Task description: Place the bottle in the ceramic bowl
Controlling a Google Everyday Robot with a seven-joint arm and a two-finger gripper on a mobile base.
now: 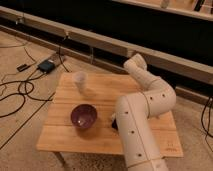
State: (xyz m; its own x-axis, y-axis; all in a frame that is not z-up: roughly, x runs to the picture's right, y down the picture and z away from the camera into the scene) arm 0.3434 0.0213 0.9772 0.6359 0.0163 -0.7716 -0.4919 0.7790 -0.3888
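While the bottle stands upright on the table, behind the ceramic bowl and apart from it, no part of the task is judged done. Reaching, grasping, lifting and release into the bowl are all left to do.

Left to right:
1. A small dark box lies on the floor, far to the bowl's left and beyond it. It is flat and rectangular.
2. The table is a rectangular top of pale wood, matt, with lengthwise grain lines.
3. The bottle is a short, whitish, translucent plastic cylinder, cup-like and narrower than the bowl.
4. The bowl is round, shallow and glazed dark purple-maroon. Its inside catches a soft highlight, and the bottle is not in it.
5. A dark object sits just right of the bowl, mostly hidden by the arm. Its kind is not discernible.
6. The arm, further right of the bowl, is made of thick, smooth white tubular links dotted with small holes. It folds at a rounded elbow.
7. The gripper is at the arm's far end, behind and to the right of the bowl and well apart from the bottle. Its fingers are drawn together on nothing.
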